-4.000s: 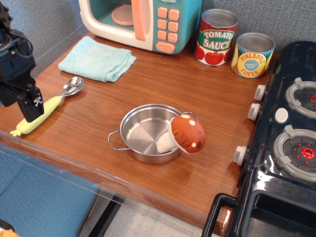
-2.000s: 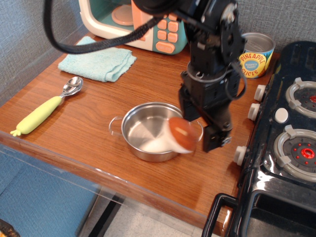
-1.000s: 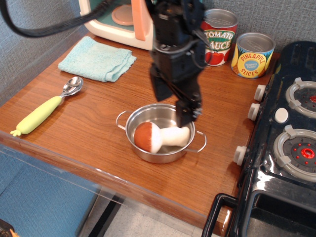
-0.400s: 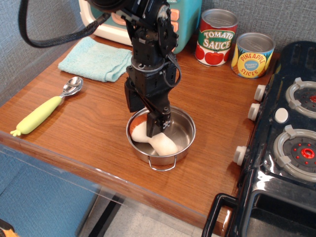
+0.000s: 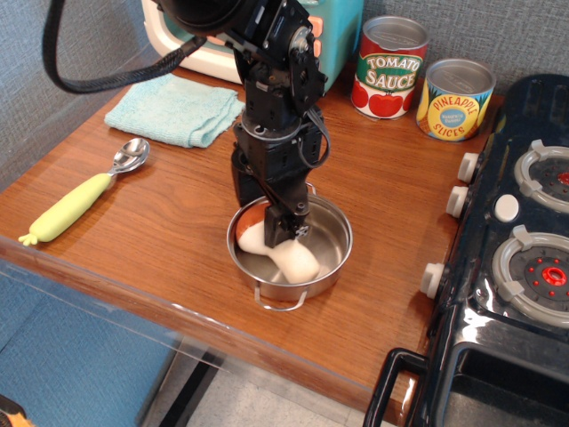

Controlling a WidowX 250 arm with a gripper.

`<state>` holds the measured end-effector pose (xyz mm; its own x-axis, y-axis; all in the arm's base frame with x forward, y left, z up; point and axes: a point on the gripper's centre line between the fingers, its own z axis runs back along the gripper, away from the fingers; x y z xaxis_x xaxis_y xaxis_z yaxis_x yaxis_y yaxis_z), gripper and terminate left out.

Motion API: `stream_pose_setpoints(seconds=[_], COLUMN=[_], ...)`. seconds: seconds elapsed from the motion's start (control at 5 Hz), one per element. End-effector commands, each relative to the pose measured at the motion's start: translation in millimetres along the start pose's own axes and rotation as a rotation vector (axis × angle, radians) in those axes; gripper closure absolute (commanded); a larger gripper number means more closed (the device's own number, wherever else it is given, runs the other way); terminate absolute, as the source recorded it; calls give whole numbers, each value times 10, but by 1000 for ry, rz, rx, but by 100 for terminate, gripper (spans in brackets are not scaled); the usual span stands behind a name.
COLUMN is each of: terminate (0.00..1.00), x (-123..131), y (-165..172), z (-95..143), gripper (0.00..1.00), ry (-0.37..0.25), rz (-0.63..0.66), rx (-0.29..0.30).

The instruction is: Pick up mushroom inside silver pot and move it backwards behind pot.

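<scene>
The silver pot (image 5: 339, 237) sits near the table's front edge, with one wire handle pointing forward. The mushroom (image 5: 292, 260) lies on its side inside it: the white stem points front-right, and a sliver of the reddish-brown cap shows at the back left under the arm. My gripper (image 5: 264, 219) is lowered into the pot from above. Its black fingers (image 5: 284, 226) stand on either side of the cap end, apart, with the mushroom between them. The cap is mostly hidden by the gripper.
Behind the pot stand a toy microwave (image 5: 331, 36), a tomato sauce can (image 5: 391, 68) and a pineapple can (image 5: 455, 99). A light blue cloth (image 5: 173, 108) and a yellow-handled spoon (image 5: 82, 196) lie at the left. A black toy stove (image 5: 520, 240) borders the right.
My arm came in from the left, knocked the mushroom flat inside the pot and turned the pot. It then moved left and lowered over the cap. In the last moment the pot turned slightly.
</scene>
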<state>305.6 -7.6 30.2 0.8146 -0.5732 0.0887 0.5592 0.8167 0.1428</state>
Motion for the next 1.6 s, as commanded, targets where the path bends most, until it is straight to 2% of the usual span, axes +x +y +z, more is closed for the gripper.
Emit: stream_pose_setpoints(seconds=[0.0, 0.2, 0.6, 0.8, 1.0, 1.4], terminate=[0, 0, 0, 0, 0, 0], x=[-92, -84, -35, -55, -103, -273], y=[-31, 18, 126, 190, 225, 188], z=[97, 184, 701, 760, 599, -120], gripper=[100, 100, 100, 100, 100, 100], ry=[-5, -35, -179, -191, -125, 102], rz=[-10, 5, 48, 63, 69, 67], rx=[19, 23, 17, 6, -10, -28])
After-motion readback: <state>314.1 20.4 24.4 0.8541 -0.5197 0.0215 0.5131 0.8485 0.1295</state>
